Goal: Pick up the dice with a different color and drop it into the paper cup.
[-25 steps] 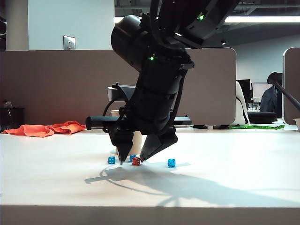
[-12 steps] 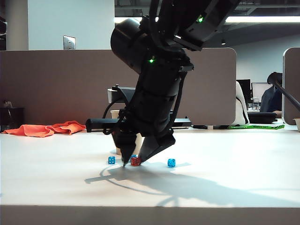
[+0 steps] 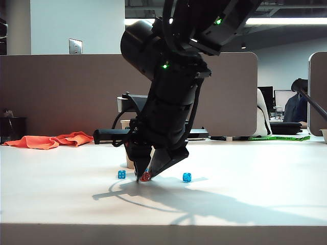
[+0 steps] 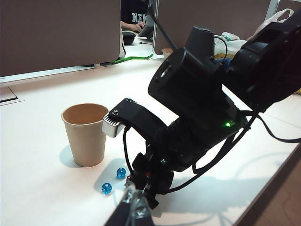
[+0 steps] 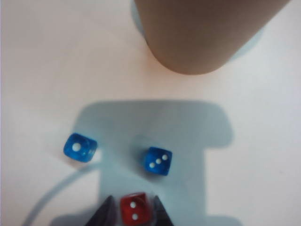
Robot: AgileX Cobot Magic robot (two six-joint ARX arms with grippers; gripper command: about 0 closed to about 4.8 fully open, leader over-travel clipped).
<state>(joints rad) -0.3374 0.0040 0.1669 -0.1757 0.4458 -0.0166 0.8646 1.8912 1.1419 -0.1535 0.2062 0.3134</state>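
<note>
The dice with a different color (image 5: 135, 210), a small red die with white pips, rests on the white table between the two dark fingertips of my right gripper (image 5: 134, 215), which press its sides. In the exterior view the right gripper (image 3: 144, 177) points down with its tips converged on the red die (image 3: 146, 176). The tan paper cup (image 4: 87, 136) stands upright just beyond, its wall (image 5: 207, 33) close ahead of the die. My left gripper (image 4: 134, 197) hangs well above the table, away from the dice, its fingers meeting with nothing between them.
Blue dice lie around the red one: two near the cup (image 5: 80, 147) (image 5: 157, 161), one to the right (image 3: 187, 177). An orange cloth (image 3: 48, 140) lies at the far left. A black bar (image 3: 110, 133) on the right arm's wrist sits in front of the cup, with partition walls beyond.
The right gripper's fingers have narrowed from a wide spread around the red die to its sides. The arm has hardly moved; the die stays on the table.
</note>
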